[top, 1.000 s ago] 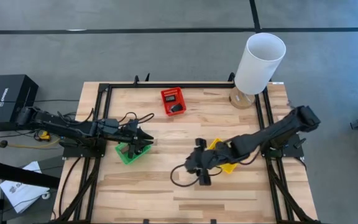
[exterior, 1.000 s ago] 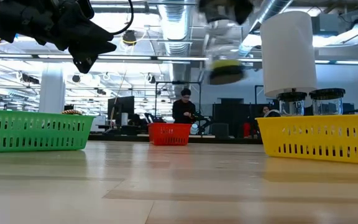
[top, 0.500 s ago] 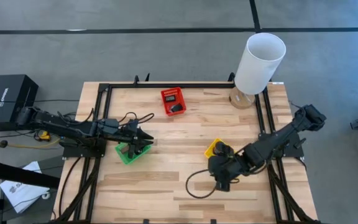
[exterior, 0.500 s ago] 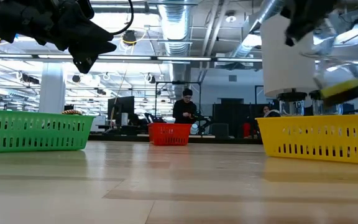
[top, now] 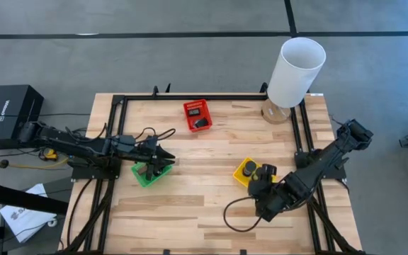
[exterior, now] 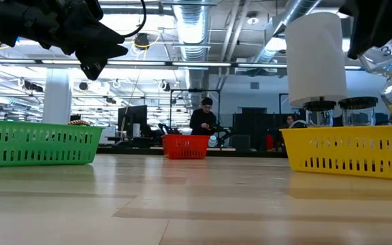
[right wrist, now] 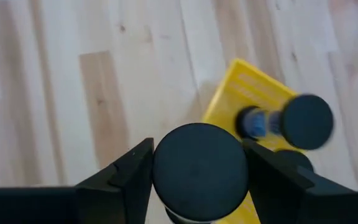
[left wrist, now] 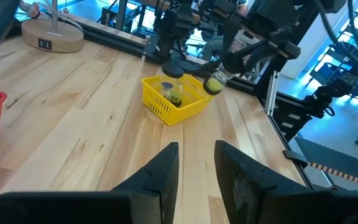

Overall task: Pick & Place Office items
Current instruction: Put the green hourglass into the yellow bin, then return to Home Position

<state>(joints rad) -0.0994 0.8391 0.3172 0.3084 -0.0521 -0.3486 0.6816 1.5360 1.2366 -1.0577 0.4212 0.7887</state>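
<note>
- High view: wooden table [top: 190, 205]. Left gripper [top: 163, 161] at centre left, over the green basket [top: 149, 174]; fingers a little apart, pinching nothing seen. Right gripper [top: 266, 185] at lower right, just beside the yellow basket [top: 242, 174], clamped on a black-lidded jar [top: 267, 172]. Another jar [top: 249, 167] stands in the yellow basket. Red basket [top: 197, 115] at upper centre holds a dark item. White lamp [top: 295, 73] at upper right.
- Low view: green basket left, red basket centre, yellow basket right with two jars inside. Person [exterior: 203, 121] far behind.
- Left wrist view: narrow gap between the fingers [left wrist: 160, 180]; yellow basket at upper centre.
- Right wrist view: held jar's black lid fills the space between the fingers [right wrist: 129, 177], above the yellow basket's edge.
</note>
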